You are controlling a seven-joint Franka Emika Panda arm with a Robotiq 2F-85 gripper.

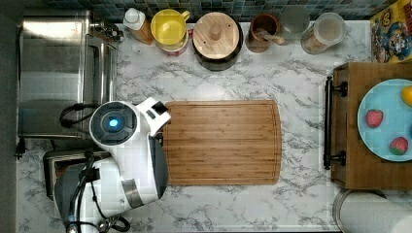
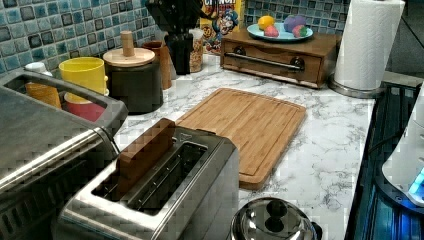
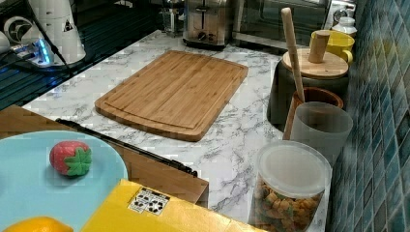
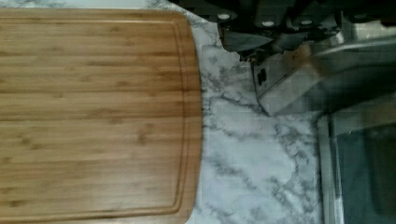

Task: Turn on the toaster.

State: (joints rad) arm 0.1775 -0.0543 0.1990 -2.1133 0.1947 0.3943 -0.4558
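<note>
The toaster [image 2: 165, 190] is sitting beside the toaster oven [image 2: 45, 145], with a brown slice [image 2: 145, 150] standing in one slot. The gripper [image 4: 275, 28] is hovering near it; its fingers are closed or nearly so.

kettle [image 2: 272, 220] crowds toaster [image 2: 165, 190], board [image 2: 245, 122] bare

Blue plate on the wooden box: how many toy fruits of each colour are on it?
Red strawberries: 2
Yellow lemon: 1
Purple fruit: 1
Total: 4
</note>
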